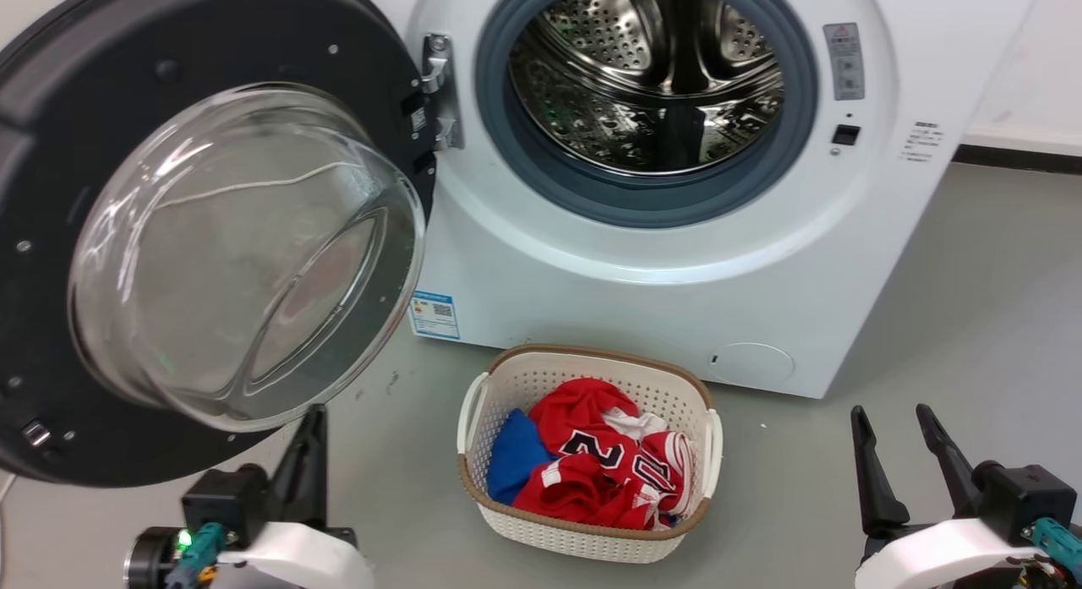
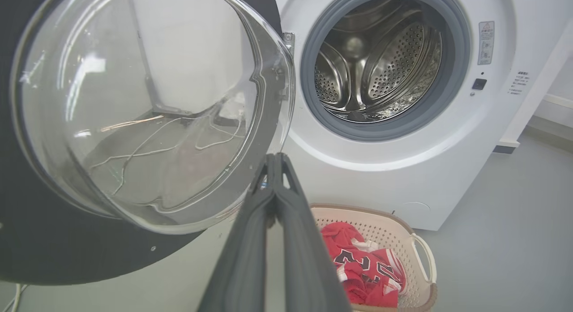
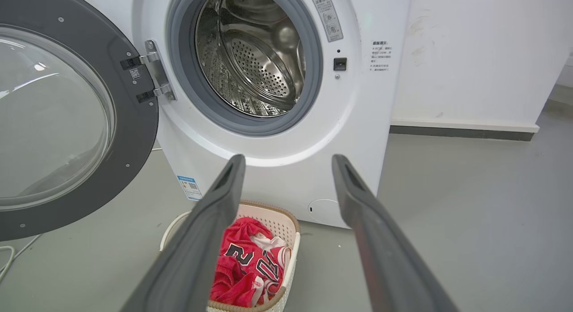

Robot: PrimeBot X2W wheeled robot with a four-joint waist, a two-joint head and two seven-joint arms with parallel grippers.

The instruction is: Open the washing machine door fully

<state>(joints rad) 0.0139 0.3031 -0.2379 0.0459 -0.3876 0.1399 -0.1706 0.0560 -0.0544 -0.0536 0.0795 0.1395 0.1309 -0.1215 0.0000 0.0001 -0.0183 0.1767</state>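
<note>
The washing machine door (image 1: 245,251) is swung out to the left on its silver hinge (image 1: 439,90), its glass bowl facing me. The white washing machine (image 1: 642,259) shows its bare steel drum (image 1: 651,73). My left gripper (image 1: 314,416) is shut on nothing, tips just below the door's lower edge; whether they touch it I cannot tell. In the left wrist view the shut left gripper (image 2: 274,157) lies by the lower right edge of the door's bowl (image 2: 147,101). My right gripper (image 1: 890,416) stands open and apart, low at the right; the right wrist view has the right gripper (image 3: 287,160) facing the machine front (image 3: 268,168).
A white laundry basket (image 1: 702,454) with red and blue clothes (image 1: 592,462) stands on the grey floor (image 1: 972,319) in front of the machine, between my two arms. A white wall with a dark skirting (image 3: 461,132) runs to the right of the machine.
</note>
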